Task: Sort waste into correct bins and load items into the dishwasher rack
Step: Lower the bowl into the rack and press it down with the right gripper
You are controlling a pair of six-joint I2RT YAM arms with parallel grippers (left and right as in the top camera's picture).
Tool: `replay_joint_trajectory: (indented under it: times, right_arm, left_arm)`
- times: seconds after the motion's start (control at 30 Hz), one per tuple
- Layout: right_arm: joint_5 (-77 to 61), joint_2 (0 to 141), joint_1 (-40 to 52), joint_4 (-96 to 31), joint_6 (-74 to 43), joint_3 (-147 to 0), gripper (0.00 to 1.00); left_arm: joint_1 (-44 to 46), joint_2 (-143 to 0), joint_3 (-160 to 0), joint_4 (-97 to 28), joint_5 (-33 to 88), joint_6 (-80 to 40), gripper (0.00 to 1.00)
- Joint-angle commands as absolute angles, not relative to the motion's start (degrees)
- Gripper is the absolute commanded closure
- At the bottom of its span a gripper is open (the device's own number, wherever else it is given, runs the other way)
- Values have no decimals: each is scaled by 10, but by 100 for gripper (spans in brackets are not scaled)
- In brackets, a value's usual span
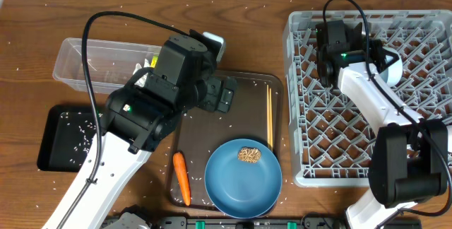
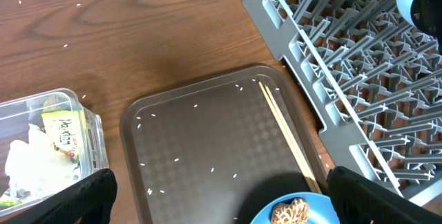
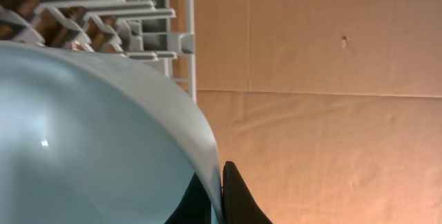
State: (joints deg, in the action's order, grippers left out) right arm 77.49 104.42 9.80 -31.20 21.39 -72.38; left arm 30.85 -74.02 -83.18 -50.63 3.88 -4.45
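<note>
Leftmost, black tray (image 1: pixel 60 141), rice-strewn, sat by the table's left edge; clear tub (image 1: pixel 92 63) behind it held crumpled paper (image 2: pixel 27 158). Left arm slanted over the brown serving tray (image 1: pixel 233 126); left gripper (image 1: pixel 223 95) hung with jaws wide apart, empty. Chopsticks (image 1: pixel 269 116) lay along that tray's right edge; carrot (image 1: pixel 182 178) at its front-left corner; blue plate (image 1: pixel 229 186) carried the food lump (image 1: pixel 248 155). Right arm reached over the rack (image 1: pixel 300 176), right gripper (image 3: pixel 210 203) clamped on the light-blue cup (image 3: pixel 83 134).

Dark lettering on wrapper (image 2: pixel 62 128), unreadable
</note>
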Motion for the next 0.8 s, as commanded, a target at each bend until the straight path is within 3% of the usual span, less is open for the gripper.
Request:
replay_joint_trajectory:
  times: [0.0, 0.43, 0.77]
  right_arm:
    - [802, 1047, 95, -313, 219, -715, 99]
    - [751, 1048, 126, -390, 152, -714, 99]
    - [751, 1048, 143, -431, 150, -714, 82]
  left_arm:
    - [307, -733, -836, -507, 30, -41, 2]
    - [307, -733, -836, -508, 30, -41, 2]
    - [307, -733, -836, -507, 30, -41, 2]
